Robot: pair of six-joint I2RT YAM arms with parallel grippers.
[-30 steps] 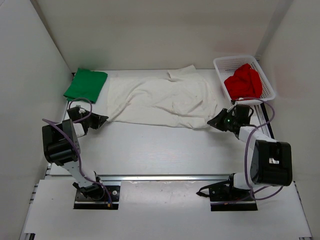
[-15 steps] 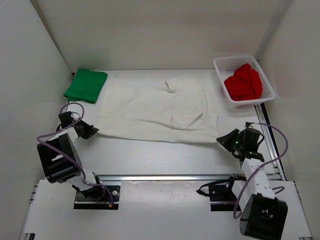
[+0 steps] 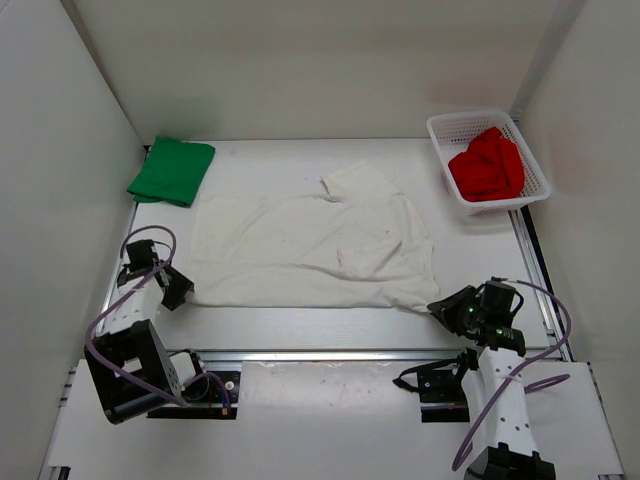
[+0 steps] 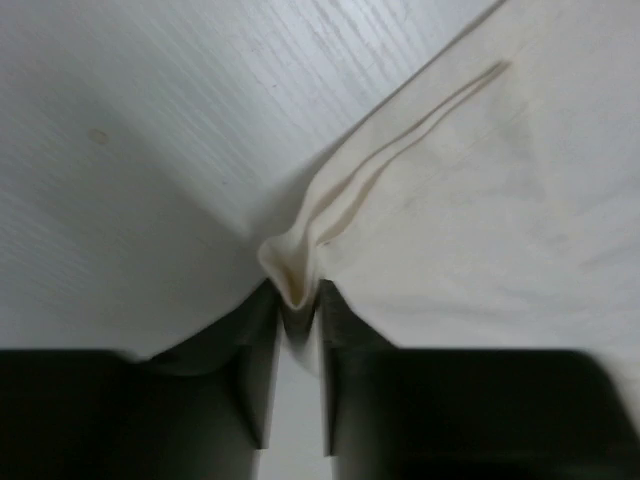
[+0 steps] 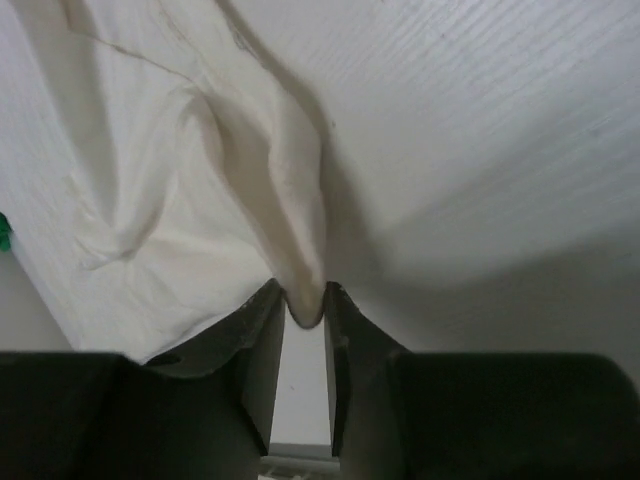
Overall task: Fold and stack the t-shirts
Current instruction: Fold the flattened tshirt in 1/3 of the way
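The white t-shirt (image 3: 310, 240) lies spread across the middle of the table. My left gripper (image 3: 186, 291) is opening on its near left corner (image 4: 292, 275). My right gripper (image 3: 432, 307) is shut on its near right corner (image 5: 303, 290). The right corner is pinched between the fingers and pulled taut toward the near edge. The green t-shirt (image 3: 172, 170) lies folded at the back left. The red t-shirt (image 3: 488, 165) sits crumpled in the basket at the back right.
The white mesh basket (image 3: 443, 126) stands at the back right corner. White walls close the table at the left, back and right. A metal rail (image 3: 330, 354) runs along the near edge between the arm bases.
Both grippers have drawn back toward the near edge, dragging the white t-shirt with them. The shirt has slid nearer and flattened out.
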